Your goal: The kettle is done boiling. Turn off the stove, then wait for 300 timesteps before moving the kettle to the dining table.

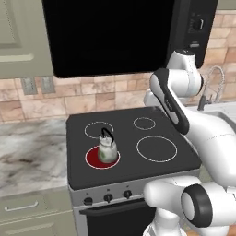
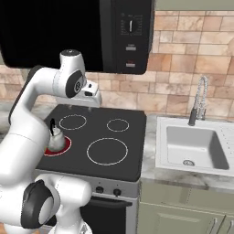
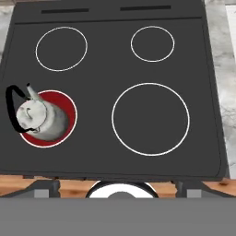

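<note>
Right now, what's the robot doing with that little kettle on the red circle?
Nothing yet. The kettle sits on the front left burner of the stove, and that burner glows red, so it looks switched on. The robot's arm is raised above the cooktop and touches nothing. Its gripper is open and holds nothing. The knobs on the front panel look untouched, so turning off the heat is probably the first job.
</note>
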Robot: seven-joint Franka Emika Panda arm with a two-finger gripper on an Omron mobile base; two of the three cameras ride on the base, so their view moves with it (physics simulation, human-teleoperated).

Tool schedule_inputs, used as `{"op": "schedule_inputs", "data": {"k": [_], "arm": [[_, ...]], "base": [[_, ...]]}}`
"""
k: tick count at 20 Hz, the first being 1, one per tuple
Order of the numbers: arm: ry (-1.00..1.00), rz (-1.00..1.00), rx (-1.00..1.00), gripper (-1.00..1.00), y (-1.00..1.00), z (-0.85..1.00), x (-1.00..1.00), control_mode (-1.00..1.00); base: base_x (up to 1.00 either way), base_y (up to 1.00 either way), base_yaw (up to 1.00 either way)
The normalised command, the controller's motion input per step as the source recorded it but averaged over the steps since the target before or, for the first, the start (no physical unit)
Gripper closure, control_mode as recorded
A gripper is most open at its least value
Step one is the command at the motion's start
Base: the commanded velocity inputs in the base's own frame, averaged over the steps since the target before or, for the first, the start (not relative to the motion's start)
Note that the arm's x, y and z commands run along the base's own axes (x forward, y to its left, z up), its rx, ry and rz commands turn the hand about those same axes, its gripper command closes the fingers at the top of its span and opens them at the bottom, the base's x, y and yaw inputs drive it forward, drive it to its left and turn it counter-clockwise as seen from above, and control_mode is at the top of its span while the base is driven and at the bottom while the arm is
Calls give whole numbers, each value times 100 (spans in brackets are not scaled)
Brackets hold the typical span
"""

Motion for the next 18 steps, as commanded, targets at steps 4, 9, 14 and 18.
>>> {"op": "schedule_inputs", "data": {"k": [4,9,14,18], "arm": [[0,0,0,-100,0,0,0,100],[0,0,0,-100,0,0,0,100],[0,0,0,-100,0,0,0,100],[0,0,0,-100,0,0,0,100]], "base": [[10,-44,0],[12,-38,0],[11,-41,0],[2,-10,0]]}}
